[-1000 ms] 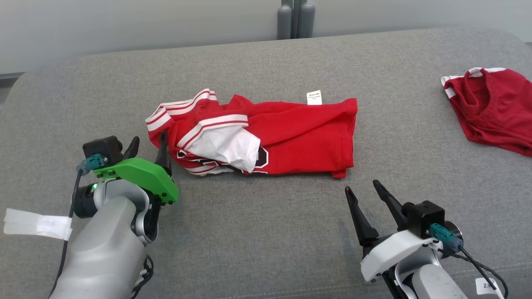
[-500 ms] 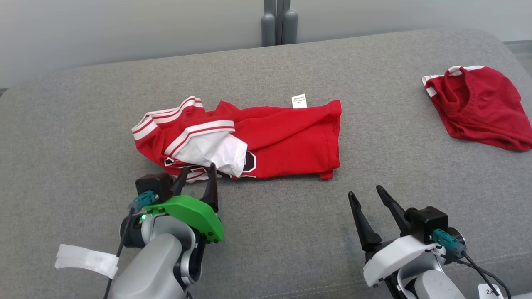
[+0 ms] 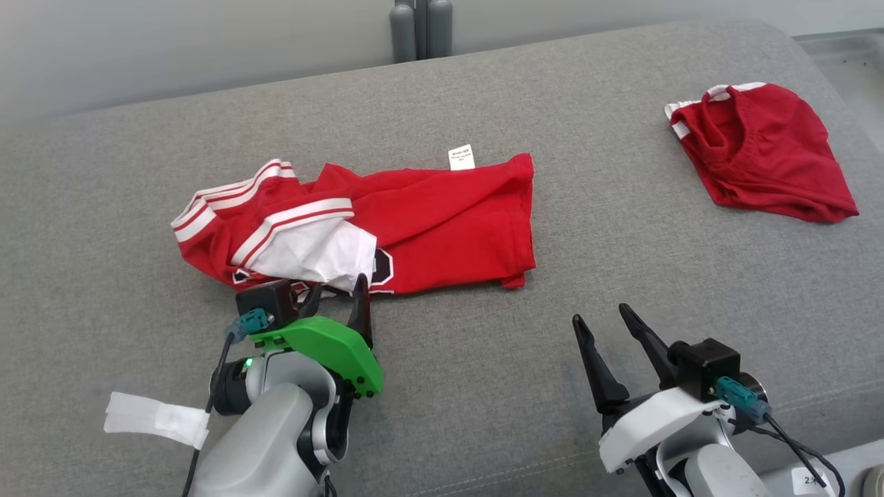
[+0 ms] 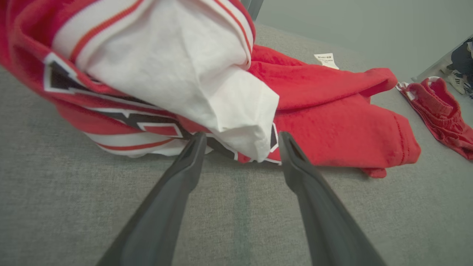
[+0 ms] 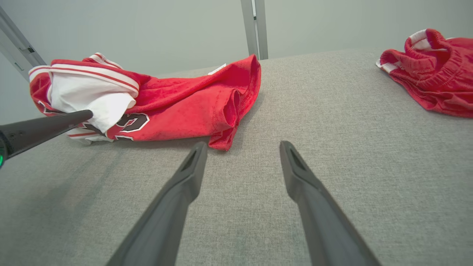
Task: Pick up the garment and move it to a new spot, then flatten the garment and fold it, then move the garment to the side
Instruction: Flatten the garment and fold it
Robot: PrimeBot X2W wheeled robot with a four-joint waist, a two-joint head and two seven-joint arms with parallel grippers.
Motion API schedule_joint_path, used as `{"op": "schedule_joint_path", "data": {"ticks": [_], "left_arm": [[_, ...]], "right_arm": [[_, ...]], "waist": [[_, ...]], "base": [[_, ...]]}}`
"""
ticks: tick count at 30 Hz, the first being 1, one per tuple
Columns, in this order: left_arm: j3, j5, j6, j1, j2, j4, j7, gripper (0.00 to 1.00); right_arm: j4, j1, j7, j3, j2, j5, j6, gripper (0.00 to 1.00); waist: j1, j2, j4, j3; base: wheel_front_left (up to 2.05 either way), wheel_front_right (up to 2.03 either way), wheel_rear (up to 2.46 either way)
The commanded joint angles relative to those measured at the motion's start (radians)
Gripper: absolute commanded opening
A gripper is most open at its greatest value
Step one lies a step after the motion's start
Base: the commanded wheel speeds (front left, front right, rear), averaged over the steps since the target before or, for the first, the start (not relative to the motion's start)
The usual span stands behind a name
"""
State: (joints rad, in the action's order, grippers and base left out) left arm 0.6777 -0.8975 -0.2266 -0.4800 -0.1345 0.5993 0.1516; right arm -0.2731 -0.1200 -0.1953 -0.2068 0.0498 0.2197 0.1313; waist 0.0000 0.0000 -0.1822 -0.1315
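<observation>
Red jersey (image 3: pixel 442 214) crumpled on grey woven cushion (image 3: pixel 483 386); left claw (image 3: pixel 338 288) agape at its edge, right claw (image 3: pixel 600 313) agape.

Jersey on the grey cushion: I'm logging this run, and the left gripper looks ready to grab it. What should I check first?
1. Open left gripper: ok, fingers spread.
2. Aim on the jersey: ok, tips flank its white fold at the near edge.
3. Contact with the cloth: cannot tell.
4. Open right gripper, clear of cloth: ok, over bare cushion.
5. Jersey lying flat: not ok, bunched.
6. Shorts out of the way: ok, far right, apart.
</observation>
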Motion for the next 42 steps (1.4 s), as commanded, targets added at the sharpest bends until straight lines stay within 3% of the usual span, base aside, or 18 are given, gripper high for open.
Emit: {"op": "schedule_joint_path", "data": {"ticks": [1, 8, 9, 10, 13, 24, 29, 38, 42], "left_arm": [[-0.013, -0.012, -0.007, -0.020, 0.002, 0.001, 0.004, 1.00], [-0.023, -0.016, -0.030, -0.036, -0.001, 0.001, 0.006, 1.00], [-0.024, -0.010, -0.033, -0.040, -0.004, 0.001, 0.014, 0.93], [-0.026, -0.003, -0.038, -0.043, -0.009, 0.000, 0.021, 0.46], [-0.026, 0.007, -0.037, -0.040, -0.017, -0.009, 0.037, 0.00], [-0.040, -0.010, -0.032, 0.017, -0.056, -0.114, 0.053, 0.00], [-0.065, -0.026, -0.072, 0.099, -0.135, -0.232, 0.019, 0.00], [-0.130, -0.077, -0.193, 0.289, -0.313, -0.478, -0.077, 0.00], [-0.165, -0.105, -0.226, 0.340, -0.359, -0.537, -0.102, 0.00]], "right_arm": [[-0.003, -0.011, -0.008, 0.000, 0.001, 0.005, -0.001, 1.00], [-0.015, -0.019, -0.020, 0.000, 0.001, 0.011, -0.001, 1.00], [-0.017, -0.021, -0.022, 0.000, 0.001, 0.012, -0.001, 1.00], [-0.019, -0.022, -0.024, -0.001, 0.001, 0.014, -0.001, 1.00], [-0.026, -0.020, -0.029, 0.003, 0.001, 0.015, -0.001, 1.00], [-0.035, -0.004, -0.029, 0.011, 0.002, 0.005, -0.001, 1.00], [-0.036, 0.011, -0.021, 0.014, 0.002, 0.000, -0.001, 1.00], [-0.022, 0.038, -0.004, 0.027, 0.002, -0.011, -0.001, 1.00], [-0.019, 0.040, 0.002, 0.023, 0.002, -0.011, -0.001, 1.00]], "waist": [[0.0000, 0.0000, -0.022, -0.018], [0.0000, 0.0000, -0.050, -0.033], [0.0000, 0.0000, -0.052, -0.034], [0.0000, 0.0000, -0.054, -0.035], [0.0000, 0.0000, -0.052, -0.034], [0.0000, 0.0000, 0.006, 0.000], [0.0000, 0.0000, 0.042, 0.028], [0.0000, 0.0000, 0.094, 0.065], [0.0000, 0.0000, 0.103, 0.074]], "base": [[0.00, 0.00, 0.00], [0.00, 0.00, 0.00], [0.00, 0.00, 0.00], [0.00, 0.00, 0.00], [0.00, 0.00, 0.00], [0.00, 0.00, 0.00], [0.00, 0.00, 0.00], [0.00, 0.00, 0.00], [0.00, 0.00, 0.00]]}}
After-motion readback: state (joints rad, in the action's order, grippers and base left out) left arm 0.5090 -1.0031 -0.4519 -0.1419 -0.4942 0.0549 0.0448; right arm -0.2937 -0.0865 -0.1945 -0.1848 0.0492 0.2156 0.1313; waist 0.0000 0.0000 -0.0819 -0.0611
